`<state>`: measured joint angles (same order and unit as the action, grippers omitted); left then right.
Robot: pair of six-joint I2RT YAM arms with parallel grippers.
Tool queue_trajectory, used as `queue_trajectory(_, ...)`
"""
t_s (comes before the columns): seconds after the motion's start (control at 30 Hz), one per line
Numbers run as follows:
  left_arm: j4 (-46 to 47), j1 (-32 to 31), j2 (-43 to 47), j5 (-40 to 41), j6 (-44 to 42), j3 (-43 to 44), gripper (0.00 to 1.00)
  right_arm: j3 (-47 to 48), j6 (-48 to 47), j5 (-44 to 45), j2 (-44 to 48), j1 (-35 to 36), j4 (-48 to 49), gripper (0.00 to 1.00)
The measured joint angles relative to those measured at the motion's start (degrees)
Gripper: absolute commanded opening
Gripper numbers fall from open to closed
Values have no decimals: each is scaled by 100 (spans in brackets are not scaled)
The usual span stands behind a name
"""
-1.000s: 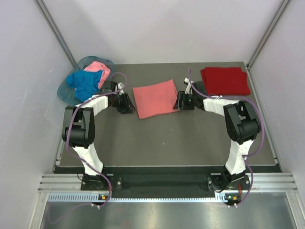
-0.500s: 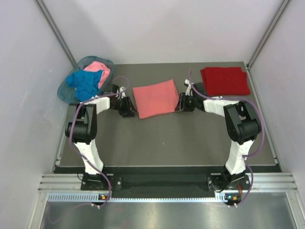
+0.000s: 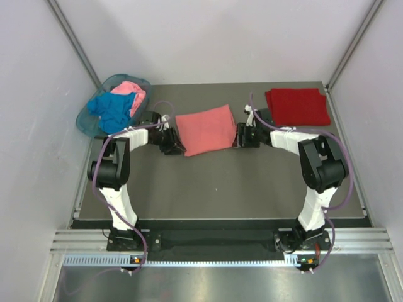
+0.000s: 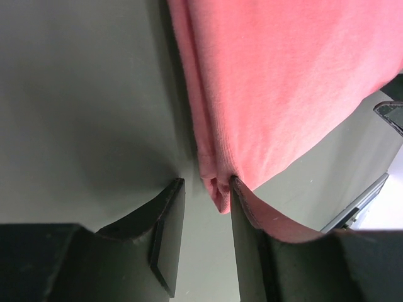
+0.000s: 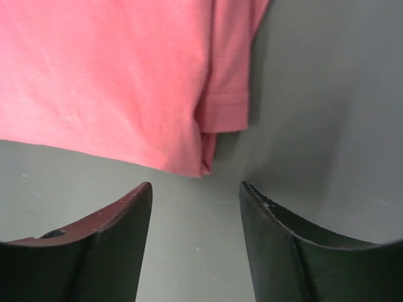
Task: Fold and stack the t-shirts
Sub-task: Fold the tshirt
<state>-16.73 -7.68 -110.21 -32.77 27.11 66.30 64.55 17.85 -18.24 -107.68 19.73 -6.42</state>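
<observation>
Left pincer [image 4: 206,182]: spread. In my left wrist view I see a clear gap between the two fingers, and nothing is pinched.
Cloth at left pincer: a corner of the salmon-coral shirt [image 3: 204,129] pokes into the mouth. It lies against and beneath the tip of the finger on the right of that view and stays apart from the other finger.
Right pincer [image 5: 195,185]: spread wide, low over the table [image 3: 220,182], with nothing between the fingers.
Cloth at right pincer: the shirt's corner and a sleeve hem lie just ahead of the fingertips. I cannot tell whether they touch.
Salmon-coral shirt: folded into a flat rectangle, slightly skewed, in the middle of the table between my two pincers.
Dark red shirt [image 3: 297,107]: folded flat at the far right corner of the table, well apart from the salmon one.
Bright blue shirt [image 3: 112,109]: bunched up, unfolded, inside the basket [image 3: 83,121].
Light pink shirt [image 3: 131,92]: crumpled in the same basket, touching the blue one on its far side.
Basket: translucent teal, at the far left edge of the table, near my left arm's wrist.
</observation>
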Motion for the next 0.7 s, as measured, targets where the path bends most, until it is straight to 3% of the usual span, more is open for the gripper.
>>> queue_trajectory(0.23, 35, -105, -2, 70, 31, 0, 36, 387, -282, 293, 13, -2, -468, 62)
queue_trajectory(0.33, 50, -116, -35, 87, 55, 0, 28, 671, -382, 278, -92, -2, -461, 61)
queue_trajectory(0.5, 48, -131, -96, 122, 85, 2, 0, 863, -472, 107, -404, -2, -382, 50)
queue_trajectory(0.53, 31, -133, -96, 149, 76, 2, 0, 859, -476, 70, -452, -2, -389, 49)
queue_trajectory(0.7, 15, -140, -96, 160, 63, 4, 0, 634, -476, -81, -507, -2, -236, 11)
